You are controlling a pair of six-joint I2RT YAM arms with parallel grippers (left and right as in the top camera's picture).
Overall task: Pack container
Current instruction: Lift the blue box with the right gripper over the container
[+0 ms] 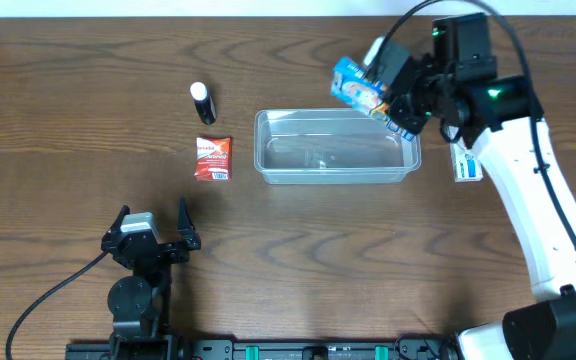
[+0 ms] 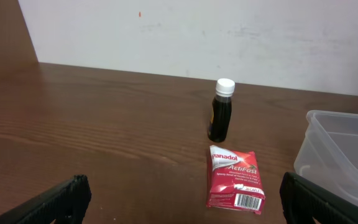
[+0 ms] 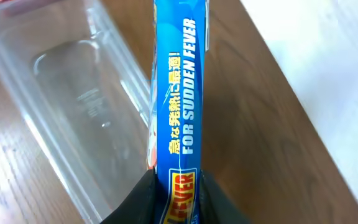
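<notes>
- One clear plastic container (image 1: 336, 148), rectangular with rounded corners: rests on the wooden worktop (image 1: 68, 80) about mid-width, a little nearer the far edge than the near one, long sides parallel to those edges.
- One blue carton (image 1: 360, 88) printed "FOR SUDDEN FEVER": tilted, hangs over the container's far right corner in the overhead view, clear of the worktop.
- One red Panadol ActiFast pack (image 1: 213, 158): lies flat near the container's left end, not touching it.
- One small dark bottle (image 1: 202, 102) with a white cap: stands upright near the pack, on its far-edge side.
- One small white box (image 1: 465, 166): lies flat just off the container's right end, partly hidden under the right arm.
- Two arms, one gripper on each.
- Left gripper (image 1: 152, 212): held well above the worktop close to the near edge, left of the container and well apart from it; points toward the far edge, facing the pack and the bottle; fingers spread wide, released, grasping nothing.
- Right gripper (image 3: 178, 186): clenched on the lower end of the blue carton, black fingers pressed against two opposite faces, carton sticking out beyond them.
- Right arm: white forearm runs from the near right corner up toward the far edge, wrist bent leftward toward the container's far right corner.
</notes>
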